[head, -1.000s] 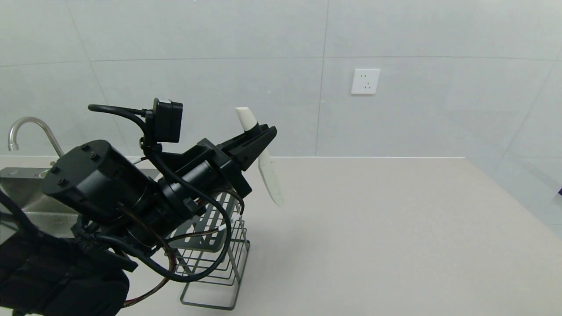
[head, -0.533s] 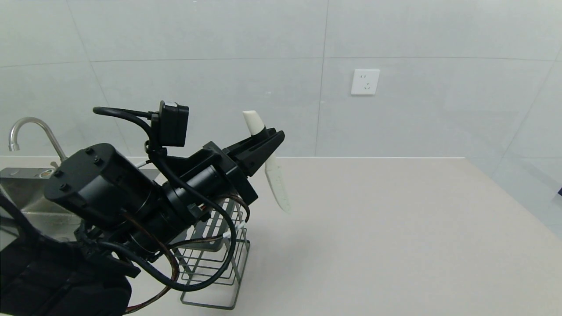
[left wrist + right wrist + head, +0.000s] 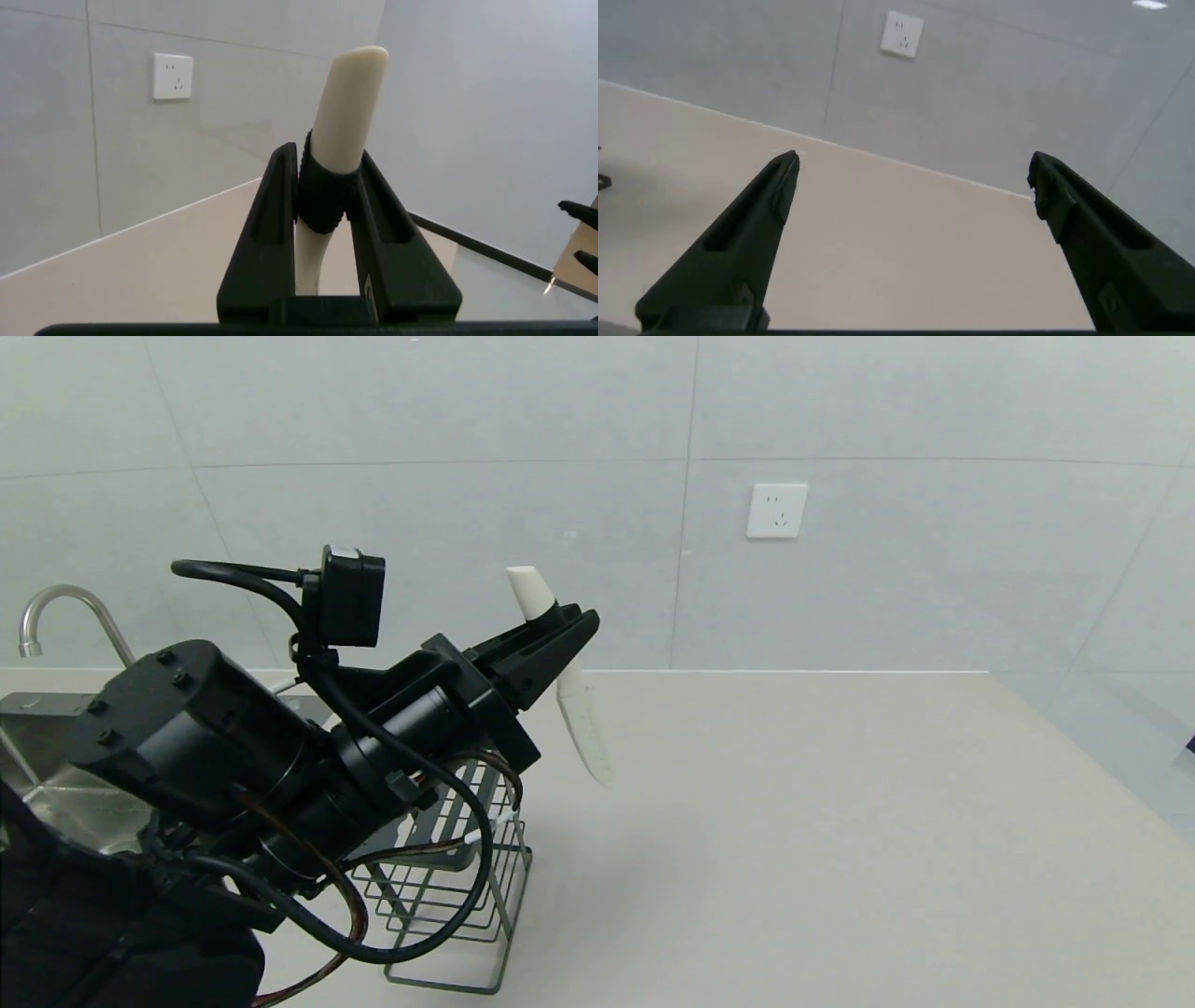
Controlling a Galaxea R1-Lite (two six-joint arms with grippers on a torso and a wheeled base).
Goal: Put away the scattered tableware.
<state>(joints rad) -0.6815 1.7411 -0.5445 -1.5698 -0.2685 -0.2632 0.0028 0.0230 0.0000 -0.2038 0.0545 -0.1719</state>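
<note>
My left gripper (image 3: 558, 627) is raised above the counter, shut on a white knife (image 3: 583, 728). The knife hangs nearly upright, handle end (image 3: 525, 586) up and blade tip pointing down, well above the counter. In the left wrist view the knife's handle (image 3: 348, 103) stands clamped between the two black fingers (image 3: 276, 201). A wire rack (image 3: 453, 887) stands on the counter below and behind the left arm, partly hidden by it. My right gripper (image 3: 910, 210) is open over bare counter, nothing between its fingers.
A steel sink (image 3: 51, 775) with a curved tap (image 3: 56, 607) lies at the far left. The beige counter (image 3: 794, 840) stretches right of the rack to its right edge. A wall socket (image 3: 777, 510) sits on the tiled wall behind.
The left arm with the knife shifted slightly right and down, then back a little to the left; the knife stays gripped and hanging.
</note>
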